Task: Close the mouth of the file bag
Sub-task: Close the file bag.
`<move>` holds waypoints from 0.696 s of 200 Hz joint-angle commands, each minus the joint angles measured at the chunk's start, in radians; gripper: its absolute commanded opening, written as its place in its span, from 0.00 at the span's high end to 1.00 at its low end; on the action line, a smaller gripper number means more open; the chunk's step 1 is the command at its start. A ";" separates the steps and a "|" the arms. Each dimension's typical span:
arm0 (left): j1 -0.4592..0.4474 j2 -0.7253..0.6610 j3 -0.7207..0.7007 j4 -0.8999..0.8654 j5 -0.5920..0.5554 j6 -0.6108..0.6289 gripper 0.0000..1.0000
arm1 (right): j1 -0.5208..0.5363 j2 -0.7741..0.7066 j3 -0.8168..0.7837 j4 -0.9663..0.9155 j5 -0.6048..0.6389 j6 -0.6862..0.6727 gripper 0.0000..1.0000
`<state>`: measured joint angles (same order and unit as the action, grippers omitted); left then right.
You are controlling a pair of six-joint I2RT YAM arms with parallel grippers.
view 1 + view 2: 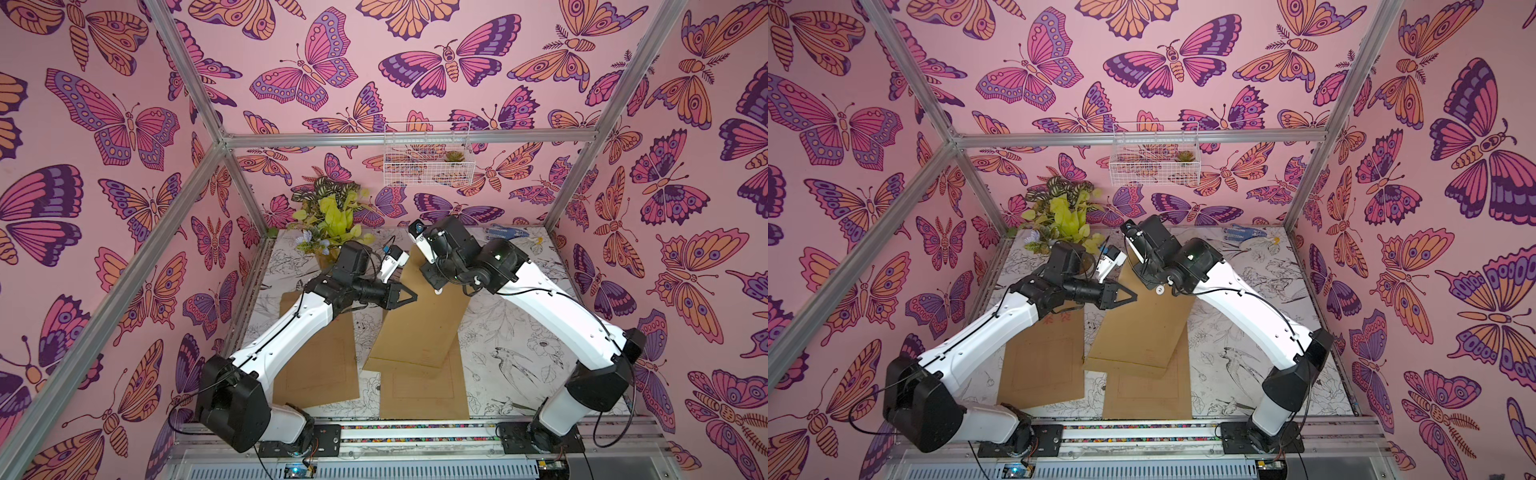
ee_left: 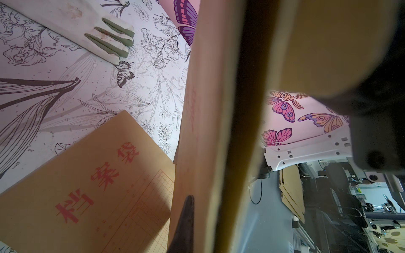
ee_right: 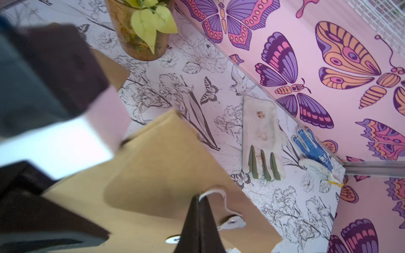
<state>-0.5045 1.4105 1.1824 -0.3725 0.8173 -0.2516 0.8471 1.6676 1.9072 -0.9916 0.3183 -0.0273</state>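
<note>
Nearest the arms' bases, a flat file bag (image 1: 424, 395) is seen lying on the flower-printed table (image 1: 507, 332). A second flat file bag (image 1: 316, 365) lies under the left arm (its red printed characters are partly shown in the top right view). Overlapping the nearer one in both top views, and tilted up toward its far end, is the raised file bag (image 1: 419, 332), placed mid-table between the two arms.

The left gripper (image 1: 405, 296) is found at this bag's left edge. Its fingers are together and appear to be clamped on that edge, though only one finger (image 2: 186, 214) is shown against the kraft paper. Just beyond, the right gripper (image 3: 199, 200) is held over the mouth end, its fingers pressed together on the white string (image 3: 211, 192) of the closure. A fastener disc (image 3: 232, 222) is visible beside them, with no string wound round it.

The task is judged to be partway. The bag is steadied and the string is in the grip, but a dark gap (image 2: 241, 109) between kraft layers suggests the mouth is not yet pressed shut. The flap remains to be laid down and the string wound on the disc.

Farther back, a white glove (image 3: 262, 140), a blue-dotted glove (image 3: 311, 146) and a potted plant (image 1: 328, 220) are seen, and a wire basket (image 1: 428, 153) on the far wall.
</note>
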 commanded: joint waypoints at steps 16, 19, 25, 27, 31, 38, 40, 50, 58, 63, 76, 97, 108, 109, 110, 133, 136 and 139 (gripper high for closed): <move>-0.002 -0.014 -0.004 -0.002 -0.003 -0.002 1.00 | 0.002 -0.035 -0.025 0.020 -0.123 0.037 1.00; -0.002 -0.014 -0.005 -0.001 -0.003 -0.002 1.00 | 0.000 -0.037 -0.031 0.023 -0.136 0.043 1.00; 0.000 -0.017 -0.006 0.001 -0.003 -0.004 1.00 | -0.006 -0.042 -0.043 0.029 -0.174 0.056 1.00; 0.000 -0.016 -0.007 0.002 -0.003 -0.003 1.00 | -0.008 -0.044 -0.050 0.031 -0.185 0.062 1.00; 0.001 -0.019 -0.007 0.003 -0.001 -0.005 1.00 | -0.013 -0.050 -0.062 0.038 -0.211 0.072 1.00; 0.000 -0.019 -0.006 0.004 0.000 -0.005 1.00 | -0.026 -0.063 -0.090 0.057 -0.261 0.092 1.00; 0.001 -0.020 -0.007 0.004 0.000 -0.005 1.00 | -0.029 -0.066 -0.098 0.065 -0.273 0.098 1.00; 0.003 -0.023 -0.007 0.006 0.002 -0.005 1.00 | -0.050 -0.088 -0.145 0.100 -0.346 0.129 1.00; 0.003 -0.025 -0.009 0.007 0.002 -0.005 1.00 | -0.067 -0.113 -0.179 0.131 -0.406 0.154 1.00; 0.004 -0.026 -0.011 0.006 0.003 -0.005 1.00 | -0.077 -0.129 -0.203 0.148 -0.441 0.169 1.00; 0.006 -0.028 -0.011 0.007 0.003 -0.006 1.00 | -0.100 -0.153 -0.258 0.193 -0.520 0.205 1.00; 0.011 -0.031 -0.012 0.007 0.002 -0.005 1.00 | -0.130 -0.184 -0.338 0.247 -0.604 0.251 1.00; 0.013 -0.033 -0.014 0.007 0.000 -0.005 1.00 | -0.151 -0.205 -0.391 0.265 -0.627 0.272 1.00; 0.013 -0.035 -0.014 0.006 0.000 -0.005 1.00 | -0.153 -0.207 -0.395 0.267 -0.630 0.275 1.00; 0.013 -0.035 -0.014 0.007 0.000 -0.006 1.00 | -0.155 -0.209 -0.401 0.270 -0.632 0.278 1.00; 0.021 -0.039 -0.018 0.006 -0.004 -0.006 1.00 | -0.198 -0.259 -0.511 0.325 -0.674 0.325 1.00; 0.023 -0.037 -0.018 0.007 -0.004 -0.006 1.00 | -0.203 -0.265 -0.525 0.333 -0.679 0.329 1.00; 0.024 -0.038 -0.017 0.006 -0.004 -0.007 1.00 | -0.206 -0.273 -0.539 0.340 -0.683 0.337 1.00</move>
<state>-0.4938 1.4002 1.1790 -0.3729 0.8108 -0.2520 0.6750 1.4483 1.4487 -0.7322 -0.2653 0.2291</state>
